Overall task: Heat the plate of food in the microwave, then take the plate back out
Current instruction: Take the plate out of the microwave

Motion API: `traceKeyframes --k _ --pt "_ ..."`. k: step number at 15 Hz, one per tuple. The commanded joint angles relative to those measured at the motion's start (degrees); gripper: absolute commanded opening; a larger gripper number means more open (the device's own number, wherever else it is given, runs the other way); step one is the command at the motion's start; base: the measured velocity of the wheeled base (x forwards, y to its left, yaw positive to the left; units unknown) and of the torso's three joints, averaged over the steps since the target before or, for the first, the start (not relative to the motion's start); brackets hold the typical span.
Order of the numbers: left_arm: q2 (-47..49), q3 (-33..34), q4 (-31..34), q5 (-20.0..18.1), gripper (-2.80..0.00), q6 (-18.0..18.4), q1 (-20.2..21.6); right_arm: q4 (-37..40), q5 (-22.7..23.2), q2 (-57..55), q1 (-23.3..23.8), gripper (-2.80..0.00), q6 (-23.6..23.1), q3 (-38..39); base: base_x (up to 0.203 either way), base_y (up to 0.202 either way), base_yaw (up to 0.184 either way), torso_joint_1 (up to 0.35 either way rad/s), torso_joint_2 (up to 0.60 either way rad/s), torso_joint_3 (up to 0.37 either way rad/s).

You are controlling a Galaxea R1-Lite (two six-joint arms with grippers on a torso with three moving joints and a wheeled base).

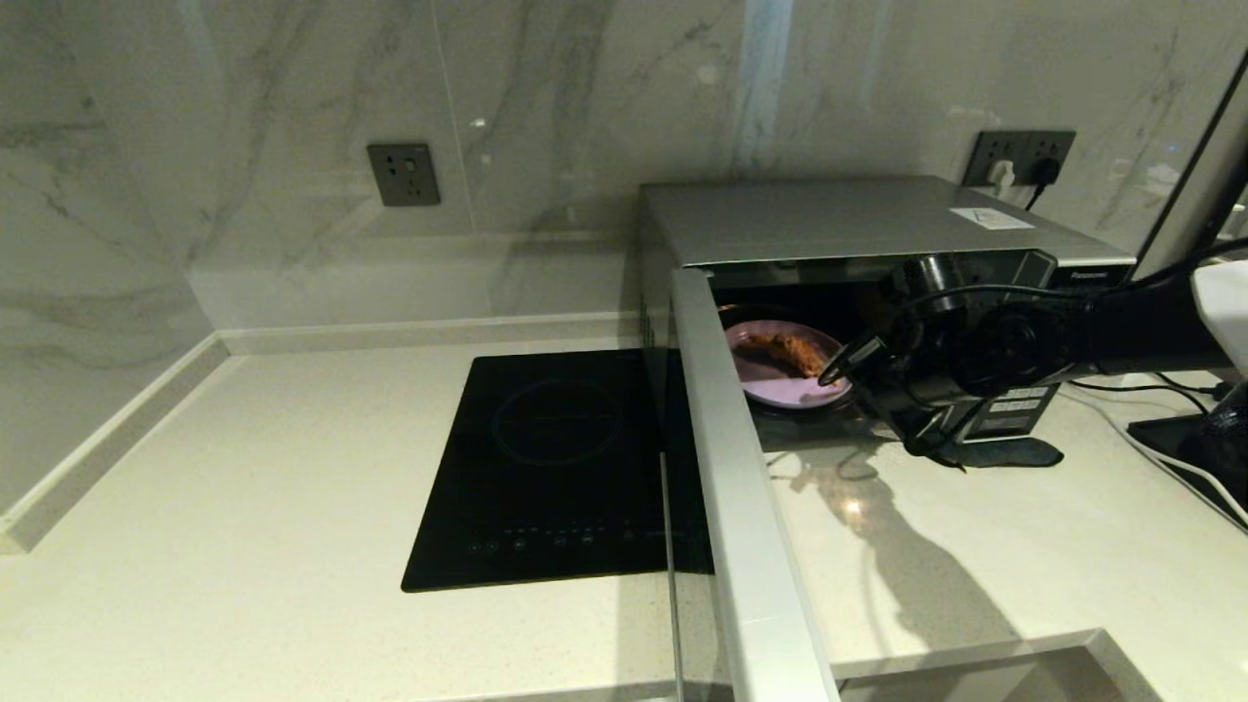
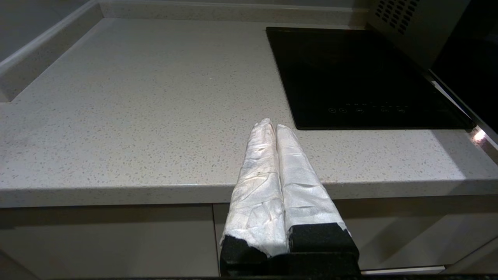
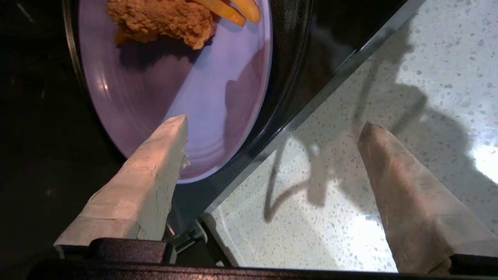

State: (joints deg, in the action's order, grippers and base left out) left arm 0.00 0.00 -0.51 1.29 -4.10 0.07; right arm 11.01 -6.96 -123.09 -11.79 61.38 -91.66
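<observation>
My right gripper (image 3: 272, 128) hangs at the mouth of the microwave (image 1: 838, 219), fingers spread wide and holding nothing; one wrapped finger (image 3: 155, 155) lies over the near rim of the plate of food (image 3: 175, 97), the other over the pale countertop (image 1: 244, 507) outside. The plate sits inside the dark cavity on the turntable, with the brown chicken piece (image 3: 163, 17) and orange fries (image 3: 233, 9) on its far side. The open door (image 1: 741, 487) stands edge-on between me and the black induction cooktop (image 1: 556, 468) on my left. My left gripper (image 2: 274, 132) is parked low before the counter edge, fingers pressed together and empty.
</observation>
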Motion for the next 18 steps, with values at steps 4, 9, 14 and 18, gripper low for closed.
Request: traceKeyframes --k 4,9,14,18 --pt "0.09 0.0 -0.02 0.03 -2.8 -0.03 0.01 0.03 0.02 -4.26 0.01 0.0 0.32 -3.51 0.0 0.0 0.0 0.0 0.0 0.0" --pt "0.09 0.0 -0.02 0.03 -2.8 -0.03 0.01 0.03 0.02 -6.22 -0.07 0.0 0.23 -4.13 0.0 0.0 0.0 0.0 0.0 0.0" --pt "0.09 0.0 -0.02 0.03 -2.8 -0.03 0.01 0.24 -0.16 -6.91 -0.1 0.0 0.26 -4.02 0.0 0.0 0.0 0.0 0.0 0.0" --pt "0.09 0.0 -0.02 0.03 -2.8 -0.03 0.01 0.33 -1.7 -5.69 -0.25 0.0 0.41 -1.95 0.0 0.0 0.0 0.0 0.0 0.0"
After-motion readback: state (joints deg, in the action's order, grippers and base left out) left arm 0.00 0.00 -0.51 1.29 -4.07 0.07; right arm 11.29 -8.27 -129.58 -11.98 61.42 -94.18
